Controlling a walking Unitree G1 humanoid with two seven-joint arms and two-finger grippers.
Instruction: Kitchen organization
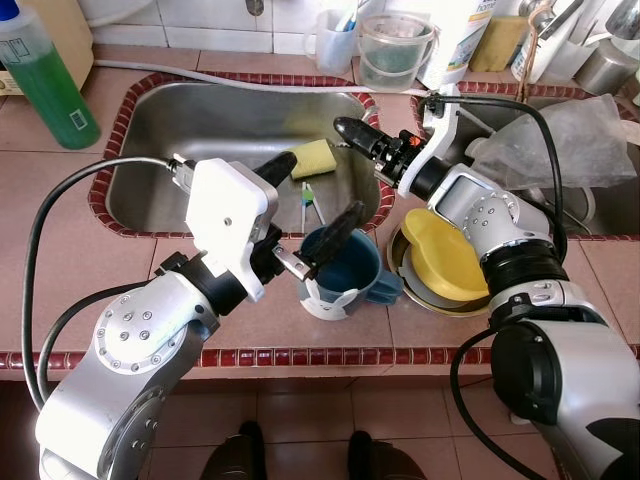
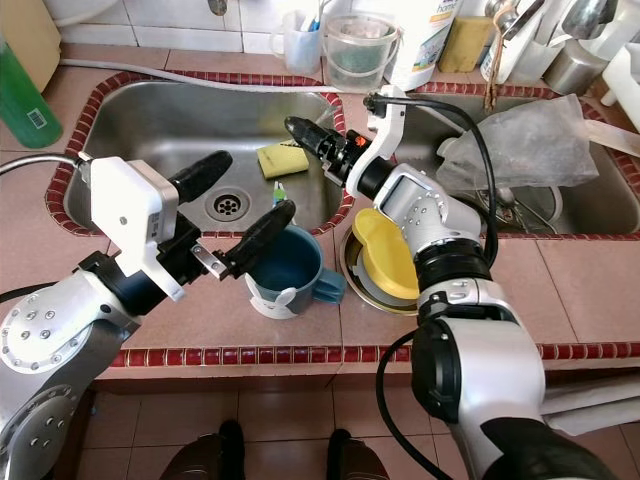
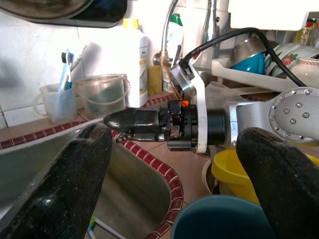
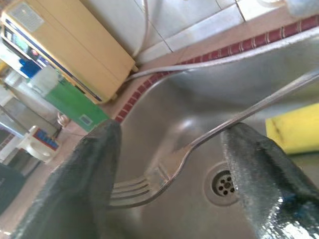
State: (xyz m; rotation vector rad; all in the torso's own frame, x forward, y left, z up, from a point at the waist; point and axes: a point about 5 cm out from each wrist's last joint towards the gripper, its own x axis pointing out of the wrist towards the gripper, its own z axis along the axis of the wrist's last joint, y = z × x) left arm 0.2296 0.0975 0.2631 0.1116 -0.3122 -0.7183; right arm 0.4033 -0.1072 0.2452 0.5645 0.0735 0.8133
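Left end effector (image 1: 308, 228), fingers spread wide and empty, hovers above the blue mug (image 1: 345, 268) at the sink's (image 1: 150, 115) 6 o'clock rim. Right end effector (image 4: 169, 169) pinches a fork (image 4: 149, 186) over the basin; it should lower the fork gently before letting go.

1. A surface of pale pinkish-brown square tiles (image 1: 60, 190) runs across the scene.
2. A trim of small dark red tiles (image 1: 230, 356) lines its front edge and rings the sinks.
3. A stainless steel sink basin (image 2: 130, 120) is sunk into the surface, with a second steel basin (image 2: 590, 210) to the right of it.
4. A wall of white glossy tiles (image 1: 215, 15) rises behind the surface.
5. Below lies a floor of reddish-brown tiles (image 1: 300, 415).
6. Even daylight glints off the steel.
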